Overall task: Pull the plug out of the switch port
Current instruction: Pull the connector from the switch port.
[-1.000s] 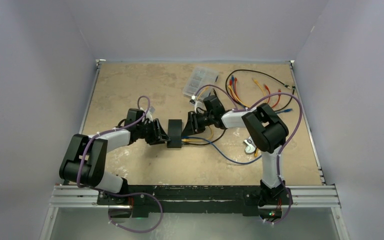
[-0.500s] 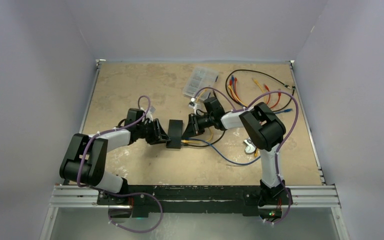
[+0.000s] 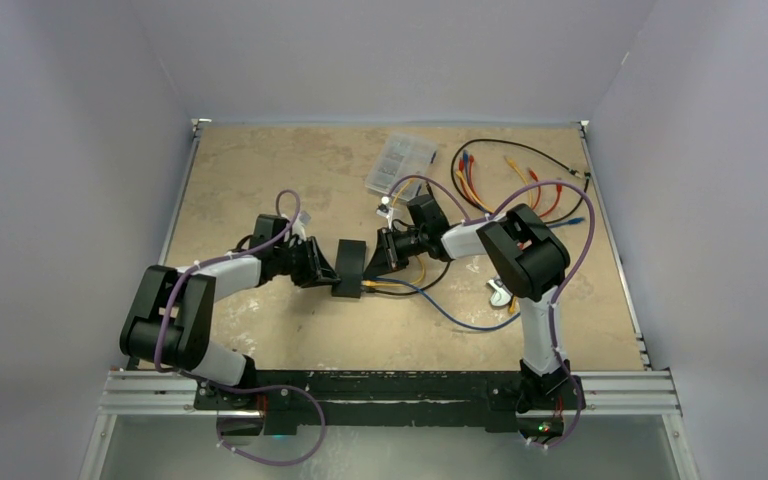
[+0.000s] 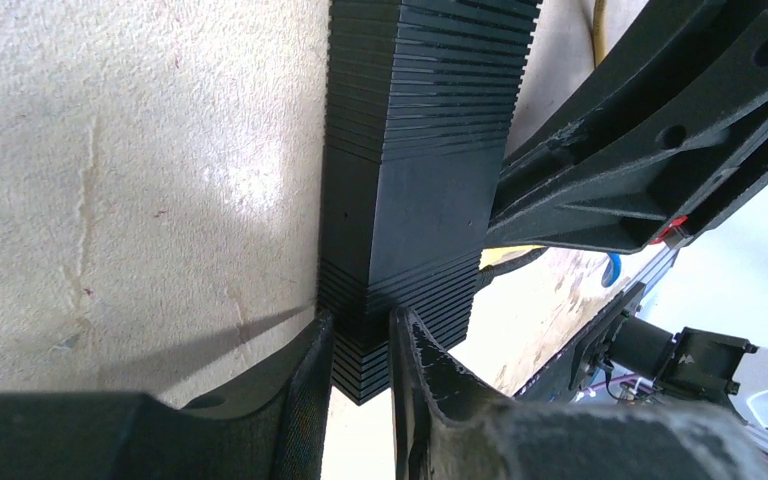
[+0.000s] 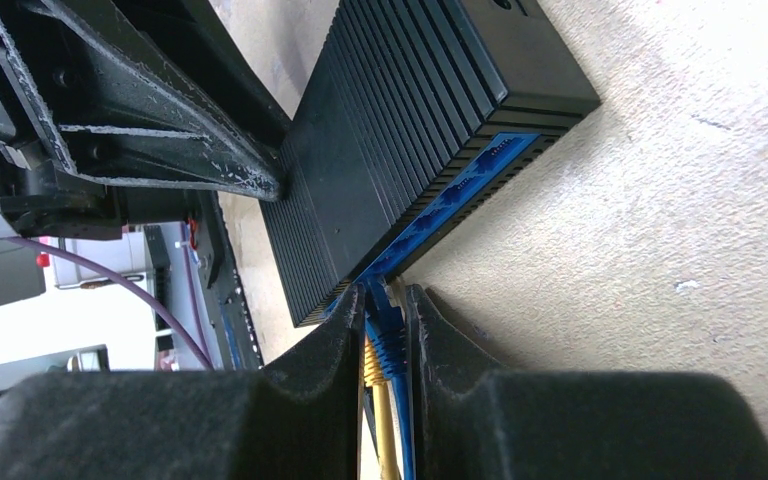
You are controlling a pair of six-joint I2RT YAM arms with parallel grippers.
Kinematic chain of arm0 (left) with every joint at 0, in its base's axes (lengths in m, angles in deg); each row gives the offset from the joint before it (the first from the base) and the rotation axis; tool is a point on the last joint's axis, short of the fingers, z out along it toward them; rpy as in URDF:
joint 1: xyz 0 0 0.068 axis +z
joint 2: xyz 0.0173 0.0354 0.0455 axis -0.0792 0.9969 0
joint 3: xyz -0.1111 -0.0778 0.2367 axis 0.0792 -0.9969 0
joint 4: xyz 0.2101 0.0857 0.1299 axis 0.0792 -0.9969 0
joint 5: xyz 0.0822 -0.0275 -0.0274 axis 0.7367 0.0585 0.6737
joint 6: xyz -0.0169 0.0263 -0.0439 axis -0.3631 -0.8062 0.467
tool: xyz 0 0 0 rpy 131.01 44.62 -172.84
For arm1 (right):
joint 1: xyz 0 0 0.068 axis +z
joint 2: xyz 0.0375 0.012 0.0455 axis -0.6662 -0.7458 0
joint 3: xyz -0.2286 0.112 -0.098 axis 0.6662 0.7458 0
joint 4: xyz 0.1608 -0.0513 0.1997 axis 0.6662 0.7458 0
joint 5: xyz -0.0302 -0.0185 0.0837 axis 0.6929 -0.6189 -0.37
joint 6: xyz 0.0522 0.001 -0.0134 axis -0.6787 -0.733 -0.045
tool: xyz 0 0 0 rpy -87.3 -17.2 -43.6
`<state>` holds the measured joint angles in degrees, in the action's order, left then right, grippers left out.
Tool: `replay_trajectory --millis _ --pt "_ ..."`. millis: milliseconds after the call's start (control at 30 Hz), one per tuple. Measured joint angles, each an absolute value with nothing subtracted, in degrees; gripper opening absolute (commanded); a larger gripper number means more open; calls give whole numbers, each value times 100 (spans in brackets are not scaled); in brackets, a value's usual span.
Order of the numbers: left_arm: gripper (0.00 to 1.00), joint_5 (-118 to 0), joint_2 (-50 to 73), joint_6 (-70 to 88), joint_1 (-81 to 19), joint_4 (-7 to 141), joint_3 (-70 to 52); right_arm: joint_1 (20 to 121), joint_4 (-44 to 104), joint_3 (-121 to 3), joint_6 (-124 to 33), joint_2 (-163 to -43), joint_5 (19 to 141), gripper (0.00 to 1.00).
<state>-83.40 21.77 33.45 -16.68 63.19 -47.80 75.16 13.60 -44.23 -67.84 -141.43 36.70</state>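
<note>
The switch [image 3: 349, 268] is a flat black ribbed box on the table between the two arms. It also shows in the left wrist view [image 4: 415, 190] and the right wrist view [image 5: 400, 140], where its blue socket row [image 5: 450, 195] faces my right gripper. My left gripper [image 4: 360, 345] is shut on the switch's near corner. My right gripper [image 5: 385, 310] is shut on the blue plug [image 5: 384, 325], which sits in a socket at the row's end. A yellow plug [image 5: 372, 365] lies beside it between the fingers.
Blue and yellow cables [image 3: 430, 293] trail from the switch to the right. A clear compartment case [image 3: 400, 162] lies at the back. A bundle of coloured patch cables [image 3: 520, 185] lies at the back right. A small metal part [image 3: 500, 293] lies near the right arm.
The right gripper has closed in to the left against the switch's socket side. The switch has turned and shifted slightly. The left arm has barely moved.
</note>
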Motion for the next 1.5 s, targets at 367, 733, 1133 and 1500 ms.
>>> replay_trajectory --millis 367,733,1133,1500 --pt "15 -8124 2177 3347 -1699 5922 -4598 7514 1428 -4423 -6655 -14139 3679 0" --pt "11 -8124 2306 3347 -1699 5780 -4456 7433 1590 -4421 -6471 -14086 3707 0" --pt "9 -8163 2382 3345 -1705 5784 -4397 7378 1791 -4388 -6279 -14023 3716 0" --pt "8 -8165 2396 3345 -1705 5760 -4380 7015 2018 -4099 -6248 -13896 3467 0"
